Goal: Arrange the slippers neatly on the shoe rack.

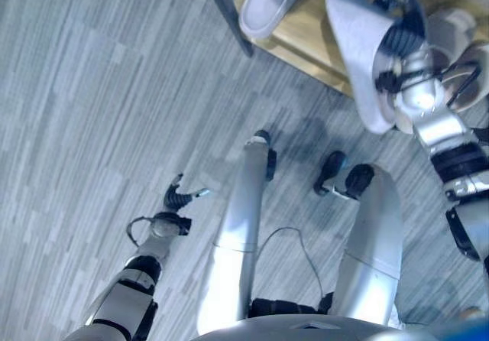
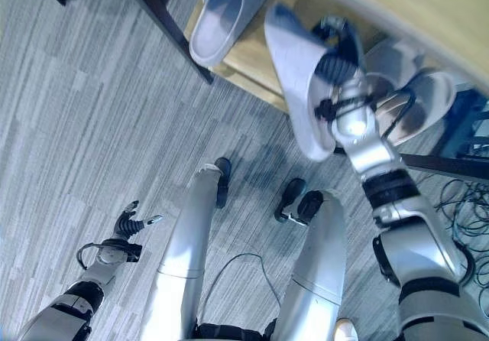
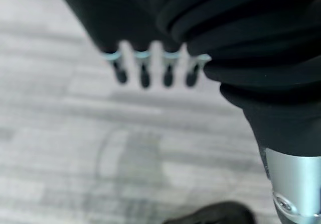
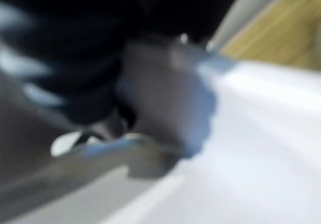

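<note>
The shoe rack [image 2: 252, 66], a low wooden shelf on dark metal legs, stood at the far edge of the grey carpeted floor [image 1: 92, 112], and it already carried one pale grey slipper [image 2: 221, 20] lying near its left corner by the front leg, with what looked like another slipper [image 2: 428, 100] further along toward the right end, half hidden behind the arm. The second slipper [image 2: 298, 89] of the task was up in the air just in front of the rack's front edge, tilted steeply, with the right hand [image 2: 340, 54] and its fingers curled round its upper part. I took this for the carrying step, the placing not yet done; the next move would call for levelling the slipper and setting it on the shelf beside the first one, toes the same way. The left hand [image 1: 179, 197] hung low over the floor, well apart from the rack, fingers loose and holding nothing.
</note>
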Robot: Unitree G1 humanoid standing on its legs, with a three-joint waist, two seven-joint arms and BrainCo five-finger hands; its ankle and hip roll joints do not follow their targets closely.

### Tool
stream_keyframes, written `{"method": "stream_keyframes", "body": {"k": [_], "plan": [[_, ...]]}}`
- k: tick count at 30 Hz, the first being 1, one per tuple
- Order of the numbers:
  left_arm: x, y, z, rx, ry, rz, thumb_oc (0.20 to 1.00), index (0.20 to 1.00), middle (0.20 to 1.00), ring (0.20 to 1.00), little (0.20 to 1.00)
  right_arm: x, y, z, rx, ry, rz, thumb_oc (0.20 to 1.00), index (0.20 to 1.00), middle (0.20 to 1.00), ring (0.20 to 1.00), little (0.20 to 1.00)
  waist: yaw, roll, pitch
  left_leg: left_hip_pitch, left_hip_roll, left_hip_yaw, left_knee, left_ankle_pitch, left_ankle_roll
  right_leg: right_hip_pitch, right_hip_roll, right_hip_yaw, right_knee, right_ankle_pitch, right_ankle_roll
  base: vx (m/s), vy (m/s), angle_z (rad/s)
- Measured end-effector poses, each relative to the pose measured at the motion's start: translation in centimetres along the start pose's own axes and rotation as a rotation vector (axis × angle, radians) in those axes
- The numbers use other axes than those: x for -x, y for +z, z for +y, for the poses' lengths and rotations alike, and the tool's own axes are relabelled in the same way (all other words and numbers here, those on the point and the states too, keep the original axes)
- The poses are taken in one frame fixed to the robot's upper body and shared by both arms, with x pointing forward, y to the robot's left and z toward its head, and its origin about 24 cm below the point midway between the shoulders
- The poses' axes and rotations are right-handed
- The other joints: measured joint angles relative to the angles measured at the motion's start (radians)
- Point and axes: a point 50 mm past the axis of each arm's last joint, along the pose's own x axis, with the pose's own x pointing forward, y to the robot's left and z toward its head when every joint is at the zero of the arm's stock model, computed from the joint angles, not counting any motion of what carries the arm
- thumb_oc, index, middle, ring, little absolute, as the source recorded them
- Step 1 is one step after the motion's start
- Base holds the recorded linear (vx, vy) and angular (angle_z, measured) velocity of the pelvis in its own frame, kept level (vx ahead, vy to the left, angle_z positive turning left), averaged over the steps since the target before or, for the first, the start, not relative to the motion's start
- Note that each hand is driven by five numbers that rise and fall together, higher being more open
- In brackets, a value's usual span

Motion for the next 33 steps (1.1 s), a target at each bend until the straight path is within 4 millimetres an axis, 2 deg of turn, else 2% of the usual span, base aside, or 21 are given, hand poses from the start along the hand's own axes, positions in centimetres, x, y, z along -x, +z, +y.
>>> {"method": "stream_keyframes", "body": {"k": [2, 4, 5, 6, 7, 11, 14, 17, 20, 23, 24, 30, 33], "plan": [[0.3, -0.1, -1.1, 0.002, -0.037, -0.005, 1.000, 1.000, 1.000, 1.000, 1.000, -1.1, 0.6, -0.4, 0.014, -0.032, -0.009, 0.200, 0.200, 0.200, 0.200, 0.200, 0.002, 0.021, -0.021, -0.075, -0.015, 0.003, 0.069, -0.009, -0.005, -0.071, -0.003, 0.027, 0.096, -0.033, 0.005, 0.11, 0.016, 0.22], [0.8, 0.4, -2.3, 0.000, -0.092, -0.045, 1.000, 1.000, 1.000, 1.000, 1.000, -3.1, 1.5, -1.5, 0.024, -0.089, -0.001, 0.200, 0.200, 0.200, 0.200, 0.200, 0.008, 0.050, -0.026, -0.167, -0.027, 0.001, 0.177, -0.027, -0.003, -0.161, -0.017, 0.052, 0.204, -0.068, 0.005, 0.10, -0.014, 0.19], [0.9, 0.5, -2.4, 0.004, -0.097, -0.055, 1.000, 1.000, 1.000, 1.000, 1.000, -3.4, 1.7, -1.7, 0.018, -0.100, 0.000, 0.200, 0.200, 0.200, 0.200, 0.200, 0.010, 0.051, -0.026, -0.191, -0.031, 0.001, 0.197, -0.028, -0.002, -0.187, -0.018, 0.056, 0.228, -0.072, 0.001, 0.09, -0.004, 0.08], [1.1, 0.8, -2.7, 0.000, -0.119, -0.075, 1.000, 1.000, 1.000, 1.000, 1.000, -3.9, 1.2, -2.3, 0.049, -0.113, 0.033, 0.200, 0.200, 0.200, 0.200, 0.200, 0.019, 0.058, -0.013, -0.209, -0.031, 0.001, 0.248, -0.037, 0.004, -0.206, -0.023, 0.063, 0.282, -0.085, -0.016, 0.07, 0.004, 0.06], [1.1, 0.6, -2.7, -0.001, -0.119, -0.068, 1.000, 1.000, 1.000, 1.000, 1.000, -3.8, 0.8, -2.4, 0.057, -0.112, 0.051, 0.200, 0.200, 0.200, 0.200, 0.200, 0.025, 0.059, -0.014, -0.213, -0.032, 0.001, 0.257, -0.039, 0.003, -0.209, -0.027, 0.066, 0.290, -0.092, -0.007, 0.07, 0.005, 0.02], [1.8, -1.1, -1.7, -0.009, -0.101, -0.032, 1.000, 1.000, 1.000, 1.000, 1.000, -4.1, -0.2, -2.6, 0.083, -0.125, 0.123, 0.200, 0.200, 0.200, 0.200, 0.200, 0.023, 0.059, -0.014, -0.194, -0.030, 0.002, 0.276, -0.052, -0.003, -0.193, -0.024, 0.075, 0.309, -0.100, -0.007, 0.05, 0.026, -0.04], [3.0, -4.1, -1.3, -0.039, -0.094, 0.068, 1.000, 1.000, 1.000, 1.000, 1.000, -4.3, -0.5, -0.8, 0.038, -0.120, 0.187, 0.200, 0.200, 0.200, 0.200, 0.200, 0.018, 0.058, -0.020, -0.168, -0.012, 0.006, 0.317, -0.079, 0.004, -0.173, -0.004, 0.086, 0.336, -0.112, 0.001, 0.05, 0.010, -0.17], [3.6, -5.9, -1.2, -0.090, -0.101, 0.144, 1.000, 1.000, 1.000, 1.000, 1.000, -4.2, -1.0, -0.5, 0.004, -0.139, 0.240, 0.200, 0.200, 0.200, 0.200, 0.200, 0.015, 0.057, -0.021, -0.163, -0.010, 0.005, 0.331, -0.084, 0.004, -0.166, 0.000, 0.089, 0.350, -0.116, 0.001, 0.03, 0.010, -0.03], [3.8, -6.1, -1.2, -0.090, -0.100, 0.147, 1.000, 1.000, 1.000, 1.000, 1.000, -4.2, -1.3, 0.1, -0.024, -0.147, 0.277, 0.200, 0.200, 0.200, 0.200, 0.200, 0.017, 0.056, -0.033, -0.156, -0.011, 0.005, 0.331, -0.084, 0.004, -0.158, -0.001, 0.089, 0.348, -0.117, 0.003, 0.01, 0.010, -0.01], [4.2, -6.7, -1.2, -0.093, -0.102, 0.164, 1.000, 1.000, 1.000, 1.000, 1.000, -3.9, -1.5, 1.3, -0.030, -0.138, 0.309, 0.200, 0.200, 0.200, 0.200, 0.200, 0.013, 0.041, -0.062, -0.156, -0.011, 0.003, 0.328, -0.086, 0.003, -0.157, 0.000, 0.088, 0.345, -0.119, 0.007, 0.00, 0.000, 0.00], [4.6, -7.1, -1.4, -0.112, -0.119, 0.174, 1.000, 1.000, 1.000, 1.000, 1.000, -3.5, -2.1, 1.9, -0.020, -0.129, 0.349, 0.200, 0.200, 0.200, 0.200, 0.200, 0.012, 0.030, -0.085, -0.156, -0.012, 0.002, 0.328, -0.089, 0.001, -0.157, -0.001, 0.087, 0.344, -0.121, 0.010, 0.00, 0.000, 0.00], [5.4, -8.5, -1.6, -0.152, -0.144, 0.219, 1.000, 1.000, 1.000, 1.000, 1.000, -3.1, -2.5, 3.0, 0.000, -0.105, 0.395, 0.200, 0.200, 0.200, 0.200, 0.200, 0.018, 0.010, -0.110, -0.156, -0.015, 0.001, 0.328, -0.091, -0.002, -0.152, -0.002, 0.087, 0.343, -0.124, 0.015, 0.00, 0.004, 0.01], [5.8, -8.9, -1.6, -0.160, -0.151, 0.230, 1.000, 1.000, 1.000, 1.000, 1.000, -3.1, -2.8, 2.8, 0.020, -0.110, 0.420, 0.200, 0.200, 0.200, 0.200, 0.200, 0.029, 0.007, -0.120, -0.157, -0.016, 0.000, 0.329, -0.092, -0.003, -0.151, -0.003, 0.086, 0.343, -0.125, 0.017, 0.00, 0.000, 0.00]]}}
